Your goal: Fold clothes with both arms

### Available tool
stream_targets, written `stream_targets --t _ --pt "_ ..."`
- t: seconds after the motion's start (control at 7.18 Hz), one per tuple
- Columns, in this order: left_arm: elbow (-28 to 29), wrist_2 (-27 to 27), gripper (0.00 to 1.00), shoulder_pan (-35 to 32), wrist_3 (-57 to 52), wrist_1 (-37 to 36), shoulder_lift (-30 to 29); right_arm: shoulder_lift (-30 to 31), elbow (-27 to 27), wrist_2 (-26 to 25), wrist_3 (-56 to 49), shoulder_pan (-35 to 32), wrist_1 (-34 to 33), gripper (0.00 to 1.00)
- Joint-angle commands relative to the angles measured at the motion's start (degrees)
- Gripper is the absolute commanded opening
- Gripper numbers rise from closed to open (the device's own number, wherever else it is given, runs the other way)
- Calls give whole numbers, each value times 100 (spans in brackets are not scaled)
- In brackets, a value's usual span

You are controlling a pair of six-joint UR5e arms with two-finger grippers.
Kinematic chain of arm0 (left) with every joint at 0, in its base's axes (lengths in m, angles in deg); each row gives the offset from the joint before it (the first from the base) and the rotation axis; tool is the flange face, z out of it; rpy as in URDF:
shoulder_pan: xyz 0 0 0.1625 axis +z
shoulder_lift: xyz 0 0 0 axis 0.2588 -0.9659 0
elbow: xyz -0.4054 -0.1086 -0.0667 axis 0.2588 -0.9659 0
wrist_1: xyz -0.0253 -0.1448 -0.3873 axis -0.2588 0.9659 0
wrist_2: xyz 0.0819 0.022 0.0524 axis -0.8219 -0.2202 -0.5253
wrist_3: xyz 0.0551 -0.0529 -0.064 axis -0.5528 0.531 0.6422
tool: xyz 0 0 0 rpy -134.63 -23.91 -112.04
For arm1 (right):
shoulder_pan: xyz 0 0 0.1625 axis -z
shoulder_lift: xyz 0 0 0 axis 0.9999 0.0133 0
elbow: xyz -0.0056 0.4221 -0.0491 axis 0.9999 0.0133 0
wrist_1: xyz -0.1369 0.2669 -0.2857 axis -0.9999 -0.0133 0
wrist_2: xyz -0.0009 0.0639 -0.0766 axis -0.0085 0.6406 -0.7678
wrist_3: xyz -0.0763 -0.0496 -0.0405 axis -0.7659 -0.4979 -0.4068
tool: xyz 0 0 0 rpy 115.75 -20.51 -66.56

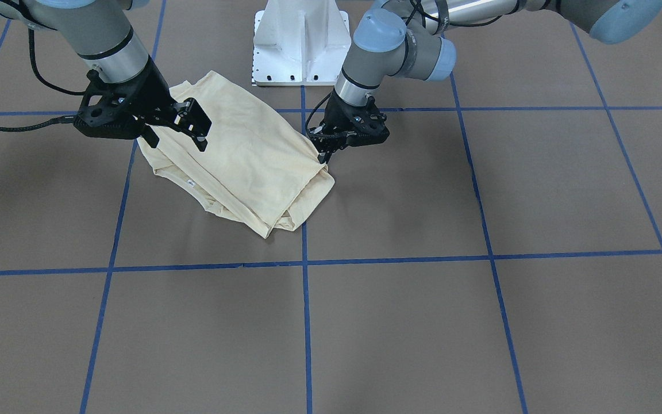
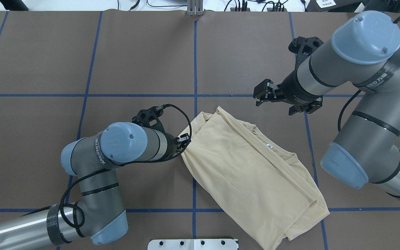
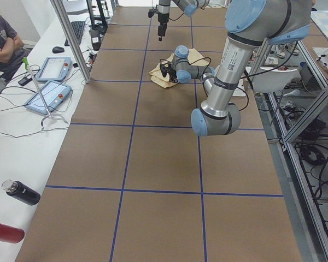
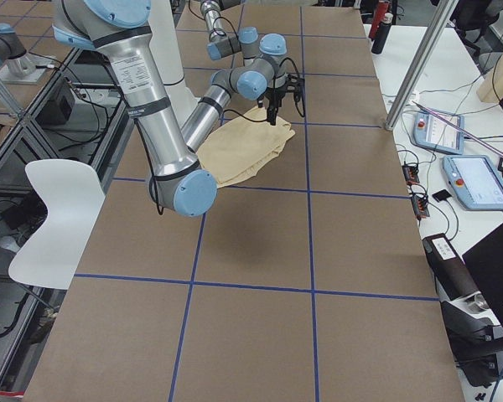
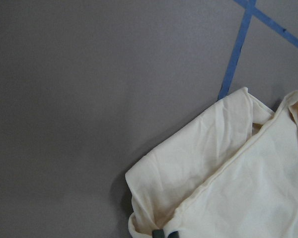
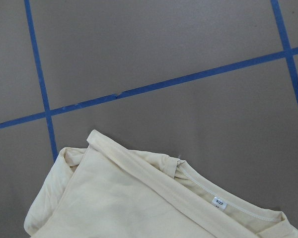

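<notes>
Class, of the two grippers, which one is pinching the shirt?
The left gripper, low at the edge of the shirt and shut on the cloth. The right gripper is open, raised clear and holding nothing.

The shirt lies on the table before the pedestal.

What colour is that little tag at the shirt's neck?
The tag is white, printed dark; right wrist view.
</notes>
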Motion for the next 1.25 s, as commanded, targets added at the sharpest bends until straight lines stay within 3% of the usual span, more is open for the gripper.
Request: stream_targets --t 0.0,0.28,0.7,0.97,1.11 --pt "614 -11 0 -398 -147 123 -351 0 -1 0 10 -43 2 100" --pt "1212 -11 0 -855 -586 561 -501 0 -1 -9 27 -61 2 100" --pt "2494 -29 0 -1314 -999 1193 -1230 0 -1 -26 27 -61 2 100" --pt "3172 -615 0 -1358 -1246 1775 -1494 0 -10 -35 36 -70 2 100" --pt "3236 -774 0 -1393 -1291 1976 -1495 9 -1 -44 27 -79 2 100"
